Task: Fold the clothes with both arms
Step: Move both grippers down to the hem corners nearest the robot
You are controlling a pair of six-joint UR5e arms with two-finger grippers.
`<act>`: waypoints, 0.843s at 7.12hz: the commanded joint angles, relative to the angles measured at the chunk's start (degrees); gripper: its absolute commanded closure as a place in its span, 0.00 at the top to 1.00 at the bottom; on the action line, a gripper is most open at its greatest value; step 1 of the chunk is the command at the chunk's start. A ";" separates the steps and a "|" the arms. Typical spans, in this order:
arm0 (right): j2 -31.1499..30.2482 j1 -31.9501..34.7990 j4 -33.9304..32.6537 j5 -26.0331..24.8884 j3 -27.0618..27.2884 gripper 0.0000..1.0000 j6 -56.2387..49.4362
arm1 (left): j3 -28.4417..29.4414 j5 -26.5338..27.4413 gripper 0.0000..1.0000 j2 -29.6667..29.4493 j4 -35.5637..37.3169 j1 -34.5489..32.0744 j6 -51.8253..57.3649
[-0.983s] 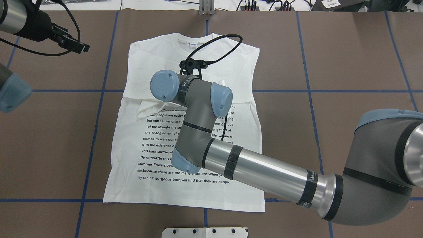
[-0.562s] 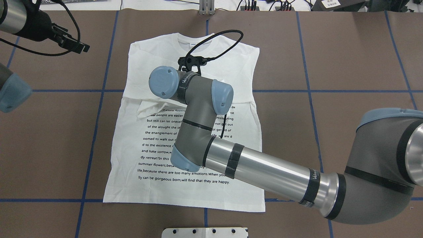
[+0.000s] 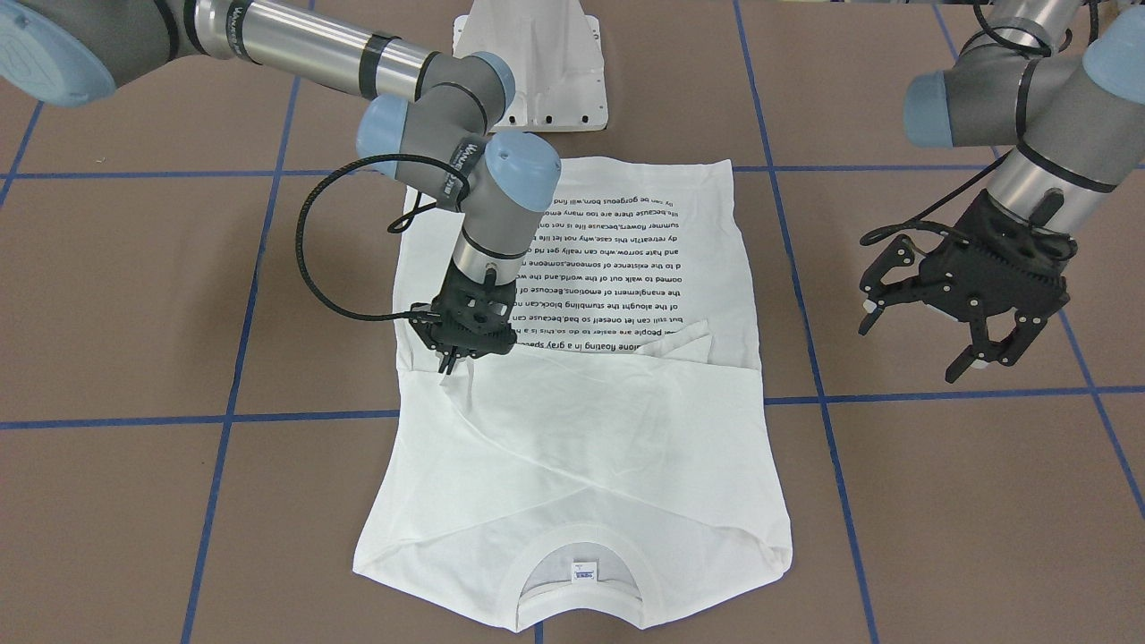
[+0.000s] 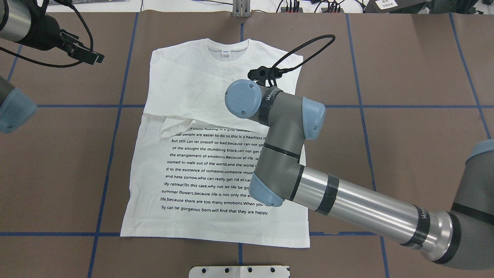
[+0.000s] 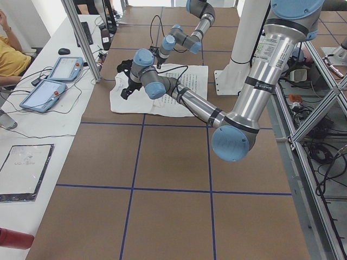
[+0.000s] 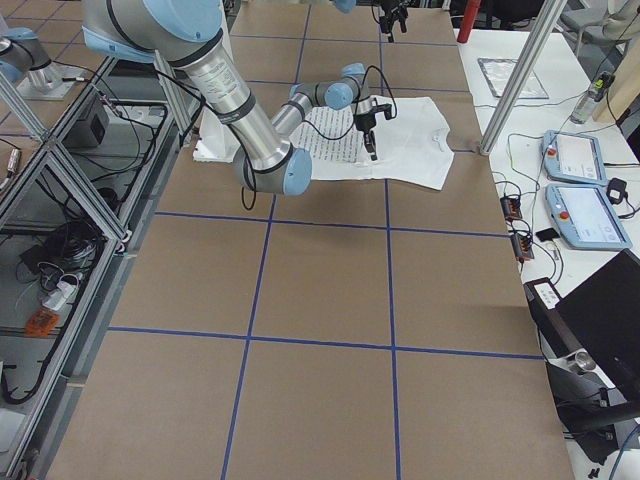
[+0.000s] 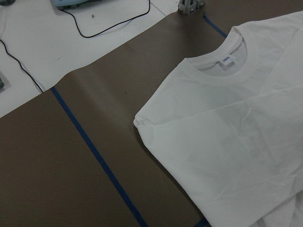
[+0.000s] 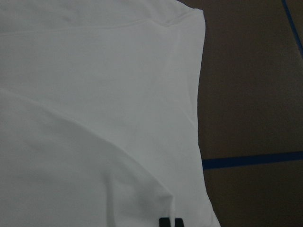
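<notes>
The white long-sleeved T-shirt (image 4: 200,88) lies flat on the brown table, text side up, collar and neck label at the far end. Its sleeves are folded across the chest (image 3: 590,429). My right gripper (image 3: 445,363) is down on the shirt near its right edge. It is shut on a fold of sleeve fabric, which puckers at its tips (image 8: 169,221). In the overhead view the wrist hides the fingers. My left gripper (image 3: 926,344) is open and empty, in the air over bare table left of the shirt (image 4: 94,58). The left wrist view shows the collar and shoulder (image 7: 227,142).
The white metal base (image 3: 537,54) stands at the near table edge by the shirt's hem. Blue tape lines (image 4: 115,106) cross the table. A cable loops above the right wrist (image 4: 308,42). Tablets (image 5: 51,81) and an operator (image 5: 11,54) are beyond the far edge.
My right gripper has moved from the middle of the chest to the shirt's right edge, and the text it covered now shows. The left arm has not moved.
</notes>
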 commanded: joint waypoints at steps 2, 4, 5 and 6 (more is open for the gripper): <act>-2.31 0.94 0.60 -0.30 1.38 0.51 -0.60 | 0.00 0.00 1.00 0.19 -0.29 0.01 -0.06; -2.40 1.90 0.78 -0.04 2.33 1.00 -0.94 | 0.00 -0.09 1.00 0.10 -0.29 0.09 -0.06; -3.10 3.13 0.78 2.31 6.35 1.00 -2.51 | 0.00 -0.09 1.00 0.10 -0.29 0.09 -0.32; -7.72 3.05 0.87 3.73 14.30 1.00 -1.83 | -0.43 0.09 1.00 0.01 -0.29 0.53 -3.98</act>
